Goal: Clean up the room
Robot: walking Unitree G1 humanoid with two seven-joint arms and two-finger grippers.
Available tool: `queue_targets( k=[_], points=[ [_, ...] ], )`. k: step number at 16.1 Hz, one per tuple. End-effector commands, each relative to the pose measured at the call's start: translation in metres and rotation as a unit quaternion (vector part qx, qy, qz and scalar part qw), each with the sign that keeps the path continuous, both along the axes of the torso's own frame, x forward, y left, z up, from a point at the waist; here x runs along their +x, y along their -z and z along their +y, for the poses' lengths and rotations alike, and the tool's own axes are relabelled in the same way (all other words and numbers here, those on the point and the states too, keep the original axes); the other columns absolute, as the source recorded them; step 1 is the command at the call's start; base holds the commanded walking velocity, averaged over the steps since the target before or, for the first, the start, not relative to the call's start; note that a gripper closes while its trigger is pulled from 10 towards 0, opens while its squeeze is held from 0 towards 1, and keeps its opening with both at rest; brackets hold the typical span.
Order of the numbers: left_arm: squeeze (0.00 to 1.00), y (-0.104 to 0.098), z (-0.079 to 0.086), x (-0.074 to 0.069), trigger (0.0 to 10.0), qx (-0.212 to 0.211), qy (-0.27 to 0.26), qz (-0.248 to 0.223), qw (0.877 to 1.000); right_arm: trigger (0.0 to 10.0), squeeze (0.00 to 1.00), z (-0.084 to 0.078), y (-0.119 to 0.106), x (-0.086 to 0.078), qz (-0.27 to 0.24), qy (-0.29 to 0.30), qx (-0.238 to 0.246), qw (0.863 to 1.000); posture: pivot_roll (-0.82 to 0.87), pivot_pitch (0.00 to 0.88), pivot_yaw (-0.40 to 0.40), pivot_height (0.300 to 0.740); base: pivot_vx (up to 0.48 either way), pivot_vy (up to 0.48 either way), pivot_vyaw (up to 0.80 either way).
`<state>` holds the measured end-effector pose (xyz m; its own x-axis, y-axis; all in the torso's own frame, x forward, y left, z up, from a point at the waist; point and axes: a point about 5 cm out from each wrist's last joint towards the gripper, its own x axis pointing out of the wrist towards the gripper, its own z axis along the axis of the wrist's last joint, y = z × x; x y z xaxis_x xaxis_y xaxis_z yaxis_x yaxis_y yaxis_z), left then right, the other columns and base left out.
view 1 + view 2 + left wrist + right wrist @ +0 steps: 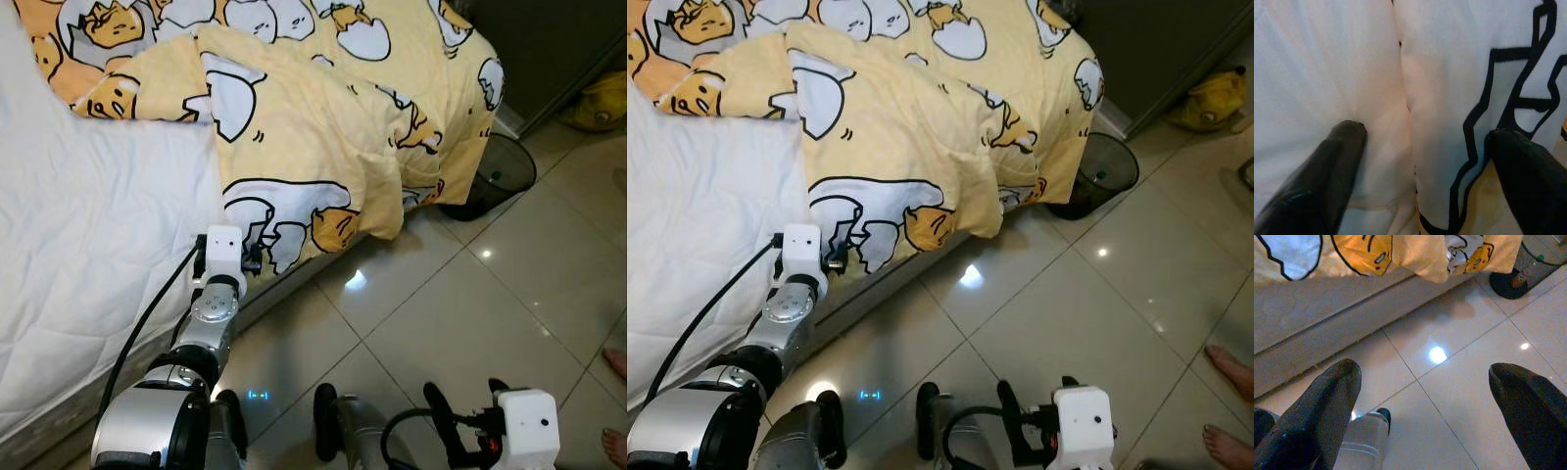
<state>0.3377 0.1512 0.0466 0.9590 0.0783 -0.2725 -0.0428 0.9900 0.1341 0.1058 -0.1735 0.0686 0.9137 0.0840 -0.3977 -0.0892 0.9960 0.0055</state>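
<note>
Right gripper (1425,401) is nearest, high over the tiled floor (470,323) beside the bed (1312,328), fingers (1322,411) spread wide, holding nothing. Robot's own foot (1369,431) is below it.

Left gripper (1425,147) is at the bed's side edge, right on the seam where the yellow egg-print blanket (304,127) meets the white mattress cover (88,255). Fingers (1337,161) apart, one on the white cover, the other on the blanket print; nothing clamped.

Blanket is rumpled across the far end of the bed, one corner hanging over the side toward the floor. Black mesh bin (500,176) stands on the floor just past that hanging corner. Yellow plush (598,103) lies beyond the bin. A person's bare feet (1225,367) are on the tiles, well apart from the bed.
</note>
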Motion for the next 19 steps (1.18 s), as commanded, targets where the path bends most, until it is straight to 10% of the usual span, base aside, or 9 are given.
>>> queue_targets(
  k=[1, 19],
  points=[
    [0.00, 0.023, -0.007, -0.015, 0.0, -0.007, 0.005, 0.065, 0.998, 10.0, 0.00, -0.005, 0.001, -0.006, 0.015, 0.004, -0.008, 1.000, -0.23, 0.331, -0.139, 0.740, 0.000, 0.000, 0.00],
    [0.00, 0.024, -0.039, -0.013, 0.0, -0.013, 0.090, 0.110, 0.990, 10.0, 0.00, 0.000, 0.017, 0.039, -0.017, 0.008, -0.002, 1.000, -0.16, 0.228, -0.091, 0.740, 0.000, 0.000, 0.00]
  ],
)
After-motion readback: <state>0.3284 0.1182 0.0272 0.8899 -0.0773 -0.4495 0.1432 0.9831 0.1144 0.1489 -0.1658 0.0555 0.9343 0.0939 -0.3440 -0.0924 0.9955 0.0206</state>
